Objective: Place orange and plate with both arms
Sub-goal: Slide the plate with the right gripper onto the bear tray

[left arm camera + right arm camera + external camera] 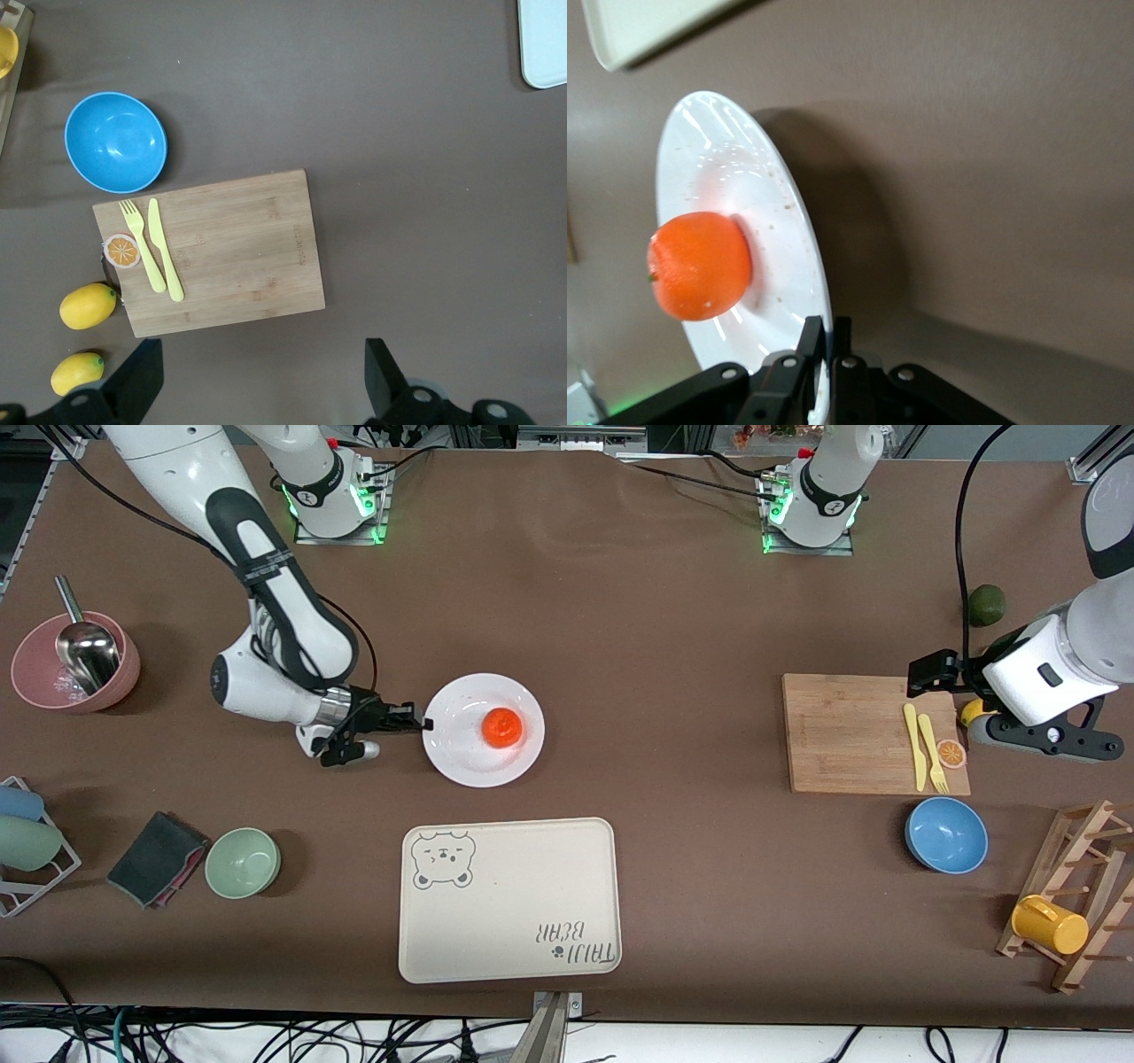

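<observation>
We see the left gripper (257, 376) only partly, its fingers spread wide at the lower edge of the left wrist view, over the cutting board (864, 733) at mid-right of the front view. At that view's centre the orange (502, 726) sits in the plate (461, 757). The right gripper (423, 723) pinches the plate's rim, clear of the fruit.

Right gripper (423, 724) clamped (left (257, 376) wide).

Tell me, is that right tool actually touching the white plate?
Touching. In the right wrist view the right tool is pinched shut on the rim of the plate.
</observation>
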